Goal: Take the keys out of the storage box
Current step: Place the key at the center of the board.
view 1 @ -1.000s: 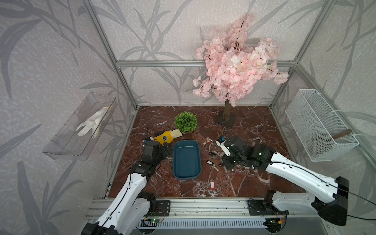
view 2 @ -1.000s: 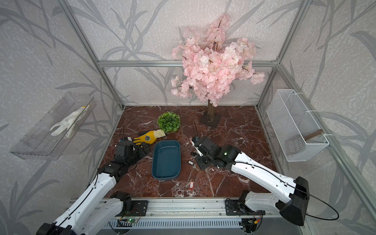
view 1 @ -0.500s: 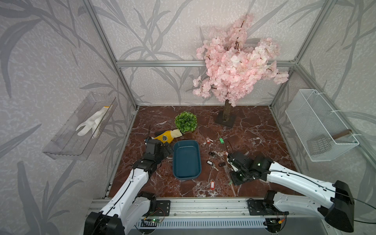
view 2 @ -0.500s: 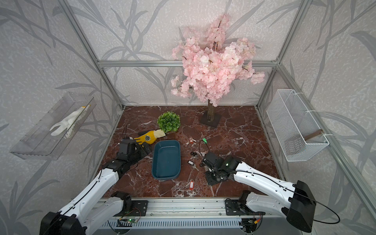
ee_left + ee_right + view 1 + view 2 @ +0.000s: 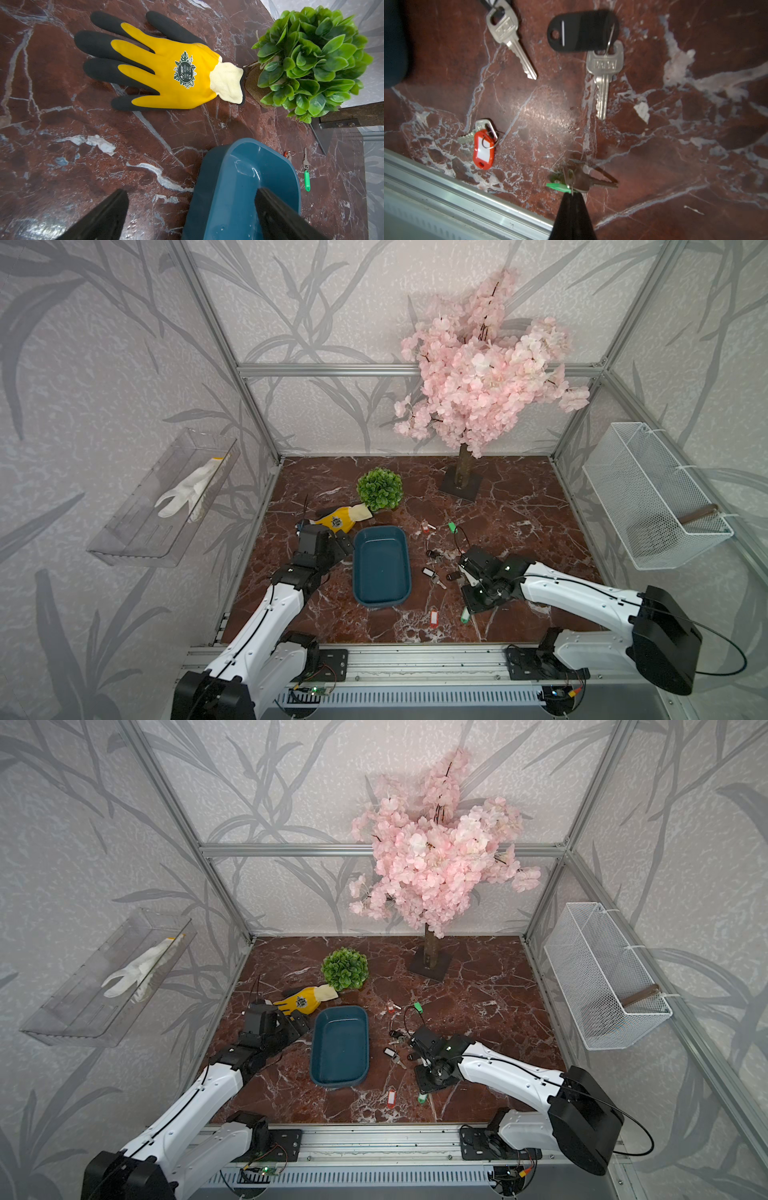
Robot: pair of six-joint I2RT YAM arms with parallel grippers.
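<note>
Now right claw [image 5: 572, 195] pinches green-tagged metal key [image 5: 584, 180]; left claw [image 5: 191, 191] gapes astride glossy storage box [image 5: 232, 166].

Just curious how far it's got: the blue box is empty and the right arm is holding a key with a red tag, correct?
Not quite: the tag is green, not red. The right wrist view shows the right fingers shut on the ring of the green-tagged key, while the red-tagged key lies on the table. The blue box is indeed empty.
</note>
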